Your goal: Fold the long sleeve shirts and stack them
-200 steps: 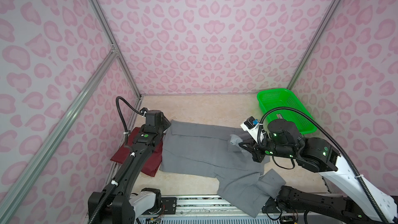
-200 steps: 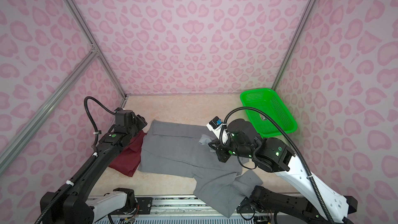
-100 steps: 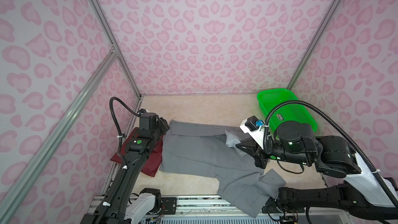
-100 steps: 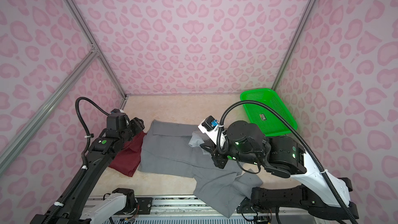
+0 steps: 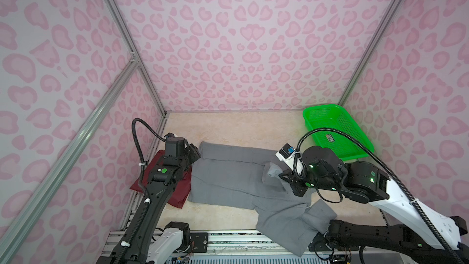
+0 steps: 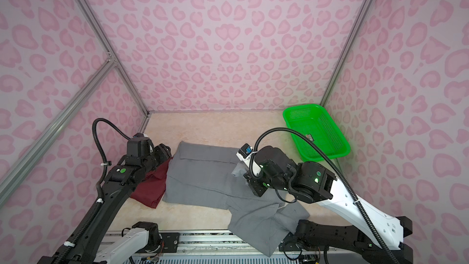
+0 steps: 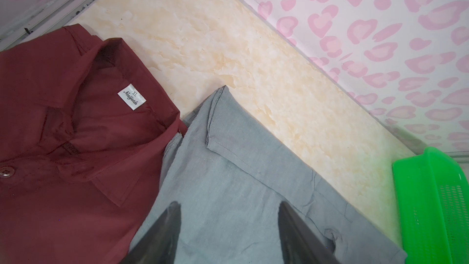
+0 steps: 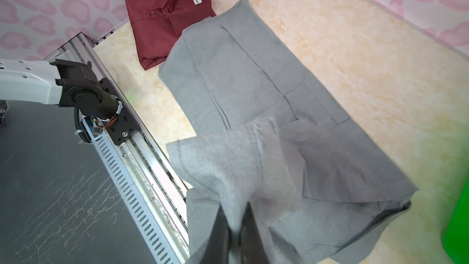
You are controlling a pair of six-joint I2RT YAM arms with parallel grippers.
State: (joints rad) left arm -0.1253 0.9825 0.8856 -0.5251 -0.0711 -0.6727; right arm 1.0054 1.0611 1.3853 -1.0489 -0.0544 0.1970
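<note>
Maroon shirt label reads XL.

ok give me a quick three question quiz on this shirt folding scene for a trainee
1. True or false: the green basket holds no shirt.
2. What does the right pincer grip? A) the grey shirt B) the maroon shirt C) nothing
3. Fill in: the left pincer hangs over the grey shirt with its jaws ____.
Key: 1 true; 2 A; 3 open.
</note>
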